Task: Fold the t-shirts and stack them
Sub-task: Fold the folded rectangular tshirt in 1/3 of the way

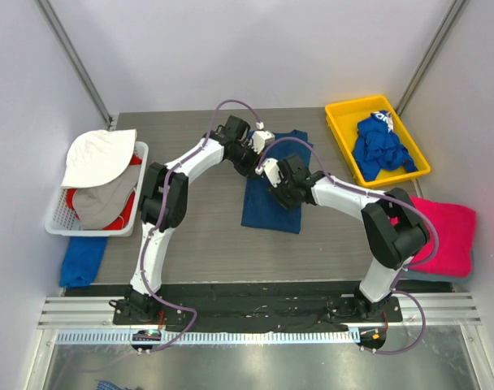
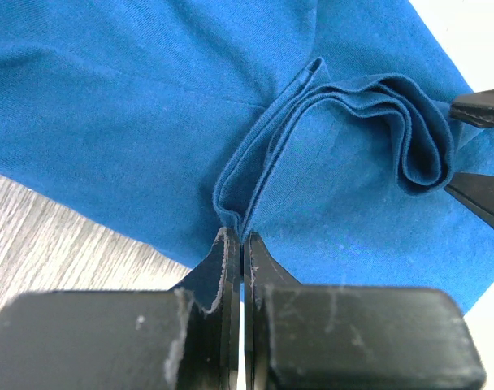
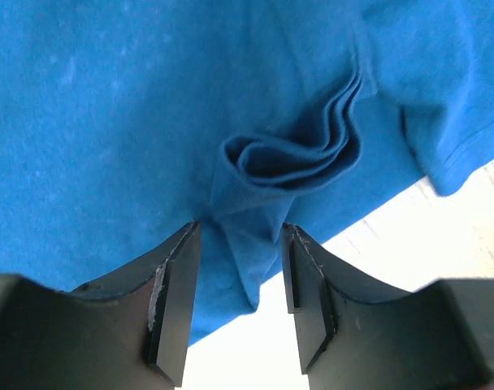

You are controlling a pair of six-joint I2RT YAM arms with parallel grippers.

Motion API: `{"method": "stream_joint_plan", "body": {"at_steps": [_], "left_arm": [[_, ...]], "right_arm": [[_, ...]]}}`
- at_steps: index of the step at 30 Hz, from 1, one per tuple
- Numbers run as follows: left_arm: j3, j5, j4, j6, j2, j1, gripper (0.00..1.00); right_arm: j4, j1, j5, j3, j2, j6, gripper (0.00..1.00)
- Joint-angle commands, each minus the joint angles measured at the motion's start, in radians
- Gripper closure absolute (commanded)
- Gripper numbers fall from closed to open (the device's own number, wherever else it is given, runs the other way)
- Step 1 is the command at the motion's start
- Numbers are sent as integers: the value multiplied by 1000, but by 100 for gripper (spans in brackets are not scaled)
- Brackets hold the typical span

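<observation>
Midway through a fold, the blue tee (image 1: 267, 207) lies at the centre of the desk (image 1: 206, 236), its long axis running 12 to 6 o'clock in the top view. Both arms reach over its far half.

The left claw (image 2: 236, 240) is pressed together on a raised pleat (image 2: 344, 122) of the cloth, pinching several layers. From that pinch the pleat runs toward 2 o'clock in the left wrist view, where the tips of the other claw show at the frame's edge.

The right claw (image 3: 240, 236) is spread, and the bunched end of the pleat sits at its 12 o'clock, just ahead of the gap between its fingers. The coming move looks to hinge on that: the right claw is nearer the free end and would need to close squarely across the layers.

The count:
- Three tees are in plain sight outside the basket: the blue tee, the bin tee (image 1: 381, 150) in the one yellow bin (image 1: 340, 114) at 2 o'clock, and the pink tee (image 1: 450, 231) at 4 o'clock.
- One white basket (image 1: 56, 223) stands at 9 o'clock.
- One blue cloth (image 1: 80, 260) below the basket may be a fourth tee, though the view does not settle it.
</observation>
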State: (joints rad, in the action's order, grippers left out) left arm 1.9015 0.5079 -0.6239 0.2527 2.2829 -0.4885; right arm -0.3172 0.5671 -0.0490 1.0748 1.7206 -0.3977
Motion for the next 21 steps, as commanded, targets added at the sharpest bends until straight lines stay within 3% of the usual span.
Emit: {"method": "stream_joint_plan", "body": {"at_steps": [1,17,21], "left_arm": [[4,7,-14,23,-8,8,100],[-9,3,-19,37,-8,7,100],[-12,3,-20,39,-7,8,100]], "right_arm": [[44,-3,-22,69,13,-21,48],[49,-1,-8,116,70,-15,49],[59,-3,-9,111,74,-16,54]]}}
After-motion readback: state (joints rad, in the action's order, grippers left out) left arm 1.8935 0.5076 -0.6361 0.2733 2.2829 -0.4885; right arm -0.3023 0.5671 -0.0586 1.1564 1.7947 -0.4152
